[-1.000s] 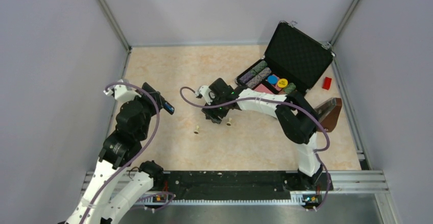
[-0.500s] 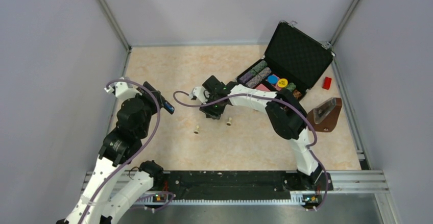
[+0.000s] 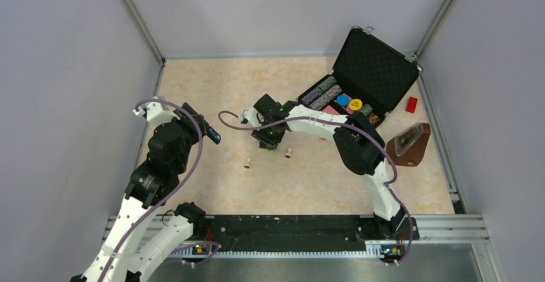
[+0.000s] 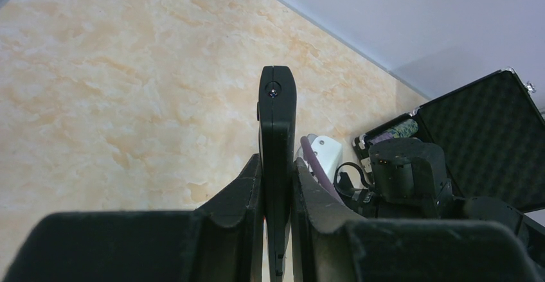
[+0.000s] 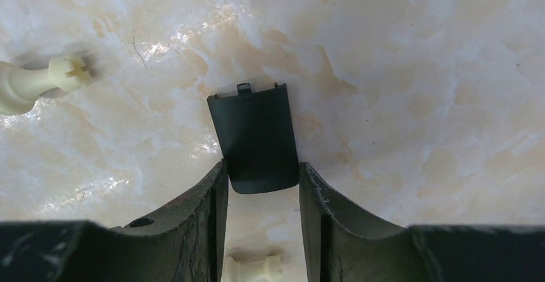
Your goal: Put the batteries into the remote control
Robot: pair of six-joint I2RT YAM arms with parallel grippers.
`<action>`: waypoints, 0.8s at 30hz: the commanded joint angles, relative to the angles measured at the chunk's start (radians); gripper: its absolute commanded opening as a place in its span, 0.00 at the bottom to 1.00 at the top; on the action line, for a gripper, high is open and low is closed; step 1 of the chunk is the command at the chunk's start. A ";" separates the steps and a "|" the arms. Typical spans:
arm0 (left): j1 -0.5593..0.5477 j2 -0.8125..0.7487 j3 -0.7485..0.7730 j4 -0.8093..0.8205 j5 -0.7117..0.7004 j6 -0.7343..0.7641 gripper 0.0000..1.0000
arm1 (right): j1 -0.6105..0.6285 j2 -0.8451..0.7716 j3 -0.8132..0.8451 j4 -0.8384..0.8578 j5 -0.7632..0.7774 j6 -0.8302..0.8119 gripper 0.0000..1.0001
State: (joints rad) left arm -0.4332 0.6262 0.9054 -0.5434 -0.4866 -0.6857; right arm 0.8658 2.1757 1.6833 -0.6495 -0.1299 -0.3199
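Observation:
My left gripper [image 3: 198,123] is shut on the slim black remote control [image 3: 209,130] and holds it on edge above the table's left side. In the left wrist view the remote [image 4: 276,121] stands up between the fingers [image 4: 247,185]. My right gripper [image 3: 267,139] is low over the table's middle. In the right wrist view its fingers [image 5: 215,192] press both sides of the small black back cover [image 5: 254,134], which lies flat on the table. Blue batteries show in the remote's open back.
Two beige pawn-shaped pegs [image 3: 247,163] [image 3: 288,153] lie just in front of the right gripper. An open black chip case [image 3: 369,70] stands at the back right. A red block [image 3: 411,104] and a brown wedge-shaped object [image 3: 409,144] lie near the right edge.
The right gripper has moved left and slightly away from the base, then held still over the back cover. The left arm with the remote has barely moved.

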 commanded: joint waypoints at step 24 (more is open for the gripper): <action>0.004 -0.011 -0.039 0.100 0.062 -0.048 0.00 | 0.000 -0.258 -0.236 0.146 0.126 0.281 0.61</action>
State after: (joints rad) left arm -0.4332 0.6411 0.8612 -0.4732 -0.3767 -0.7269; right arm 0.8310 1.8286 1.3640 -0.4644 -0.0723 -0.0425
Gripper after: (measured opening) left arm 0.198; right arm 0.598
